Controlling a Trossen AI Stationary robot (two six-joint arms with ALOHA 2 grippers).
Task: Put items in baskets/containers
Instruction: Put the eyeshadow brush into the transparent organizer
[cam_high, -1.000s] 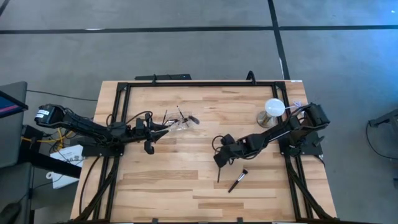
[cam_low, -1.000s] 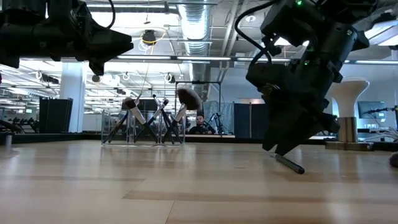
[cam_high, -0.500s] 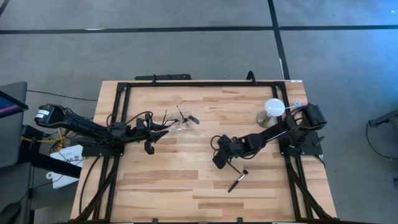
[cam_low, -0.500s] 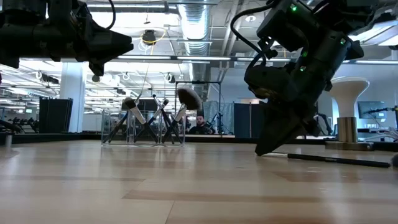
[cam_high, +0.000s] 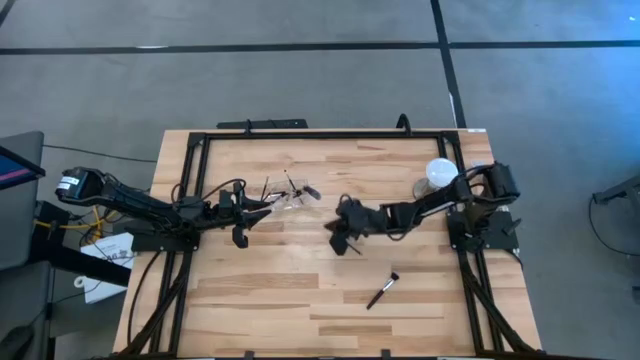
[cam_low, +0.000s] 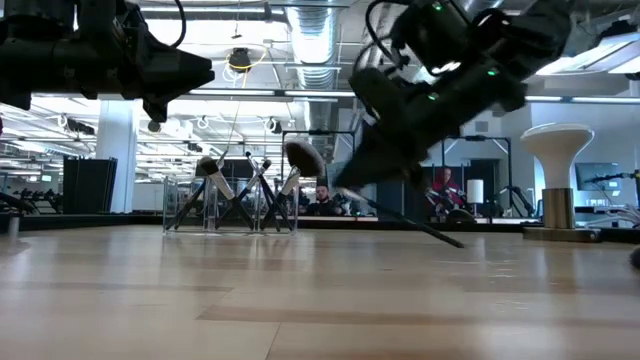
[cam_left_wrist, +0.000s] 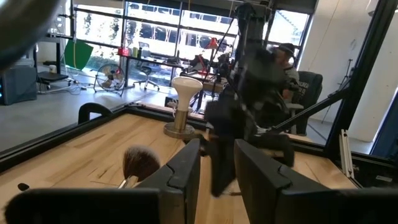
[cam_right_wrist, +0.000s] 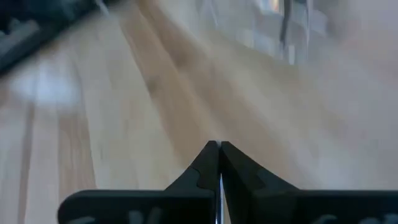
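My right pincer (cam_high: 338, 242) has pinched a slim dark makeup brush (cam_low: 415, 223) off the wooden counter (cam_high: 300, 290) and now carries it left toward the clear plastic container (cam_high: 290, 200).

You have two arms over one wooden table (cam_high: 300, 290). One clear container (cam_low: 230, 208) stands on it, with four brushes that can be told apart leaning inside; their crossed handles may hide more. One brush (cam_high: 381, 290) with a fluffy head lies loose on the boards. One more slim brush (cam_low: 415, 222) hangs clamped in the right gripper (cam_high: 338, 239). One white ball on a stand (cam_high: 438, 176) sits at the table's far right.
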